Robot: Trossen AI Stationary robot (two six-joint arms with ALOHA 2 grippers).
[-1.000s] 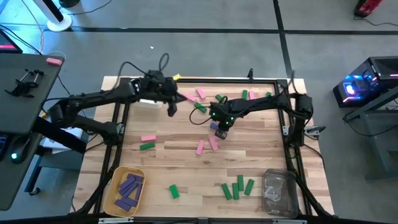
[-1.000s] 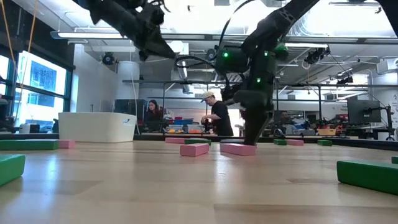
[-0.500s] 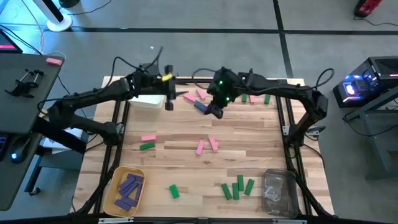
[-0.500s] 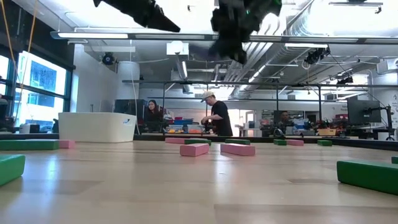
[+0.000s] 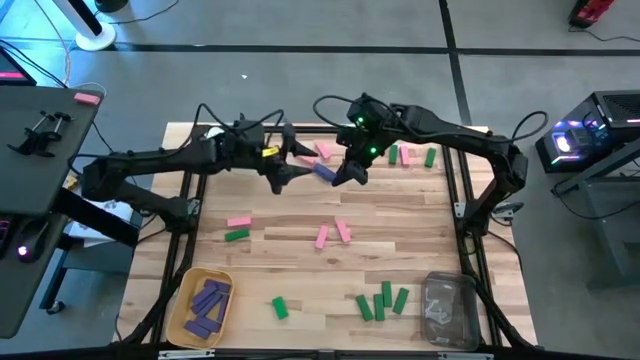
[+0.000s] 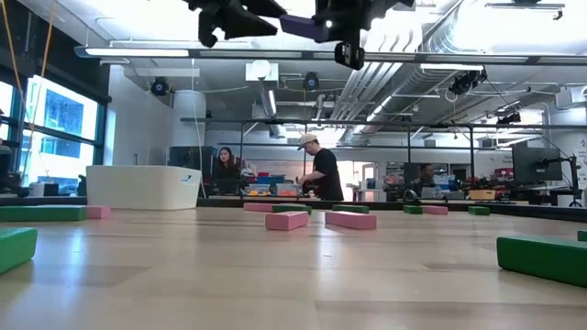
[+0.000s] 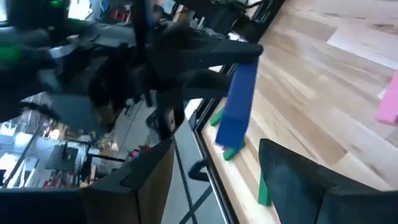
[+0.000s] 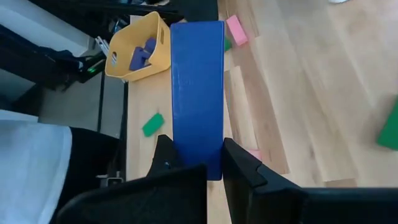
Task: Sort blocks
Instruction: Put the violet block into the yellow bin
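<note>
My right gripper (image 5: 345,175) is shut on a purple block (image 5: 324,172), high above the table's far middle; the block also shows in the low view (image 6: 303,26) and in the left wrist view (image 7: 239,112). My left gripper (image 5: 287,166) is open and points toward the table's right edge, at the block's free end, a little short of it and touching nothing. Its fingers frame the block in its wrist view (image 7: 217,180). Pink blocks (image 5: 332,234) and green blocks (image 5: 383,301) lie flat on the table. My right gripper pinches the purple block's near end (image 8: 198,158) between its two fingers (image 8: 166,155), on the block's two long sides. The block sticks straight out past the fingertips, in line with them, toward my left gripper. It is lifted clear, high over the table.
A yellow bin (image 5: 203,305) with purple blocks stands at the near left, a clear bin (image 5: 448,310) at the near right and a white bin (image 6: 142,186) at the far left under my left arm. More pink and green blocks (image 5: 410,156) lie at the far edge. People stand in the room behind.
My right gripper has risen from the table with the purple block and gone toward the far-left, high into the air. My left gripper has turned to point toward the right gripper and the block.
</note>
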